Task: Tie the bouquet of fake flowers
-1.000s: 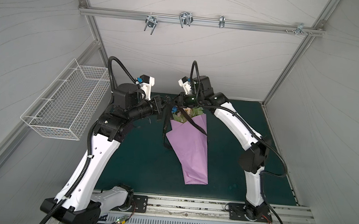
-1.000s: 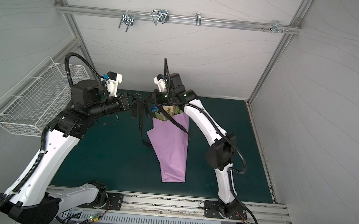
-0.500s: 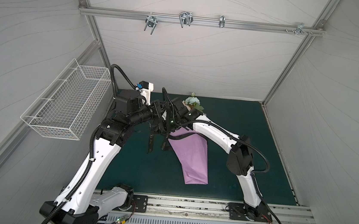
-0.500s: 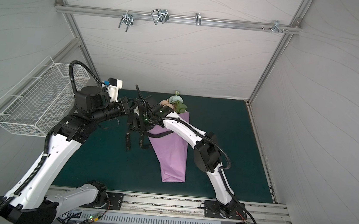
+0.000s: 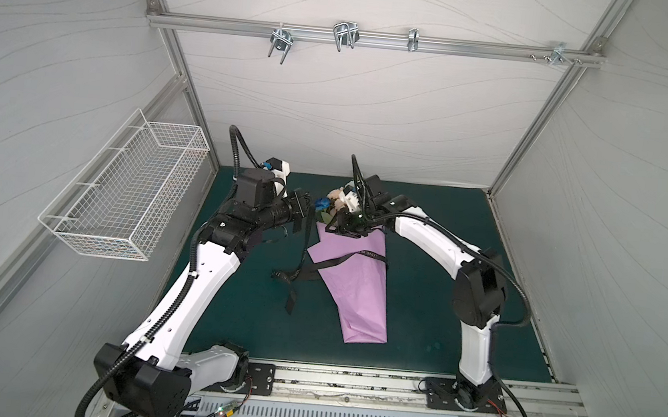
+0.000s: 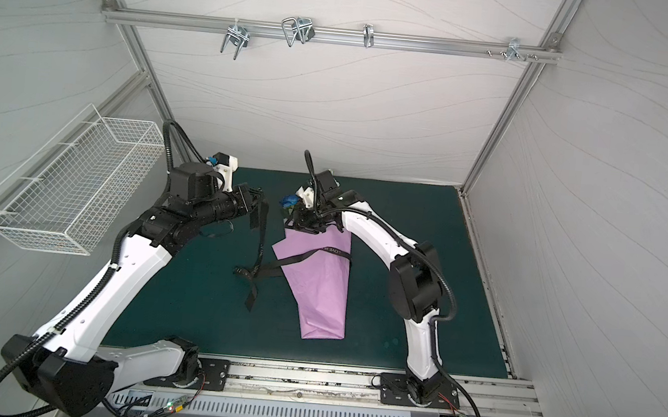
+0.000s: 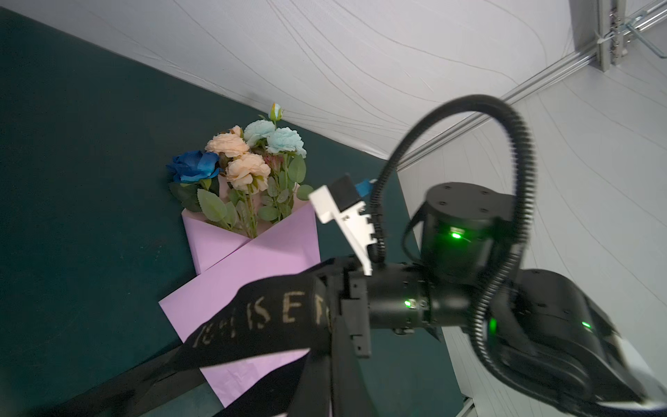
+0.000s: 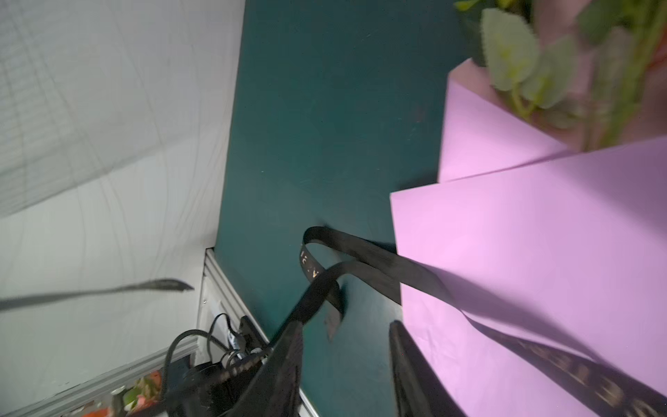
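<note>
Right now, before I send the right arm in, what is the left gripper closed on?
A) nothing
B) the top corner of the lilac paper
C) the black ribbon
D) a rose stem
C: in both top views the black ribbon hangs down from the shut left gripper, which sits beside the bouquet of fake flowers and off the lilac paper.

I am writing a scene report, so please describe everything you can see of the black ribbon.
The black ribbon is a long, flat, fabric-like band with pale lettering. One stretch crosses the lilac paper wrap diagonally, lying on it. On the left arm's side of the wrap it forms loose loops on the green mat, with one free end lying nearer the front. Another strand rises to the left end effector, which is shut on it.
</note>
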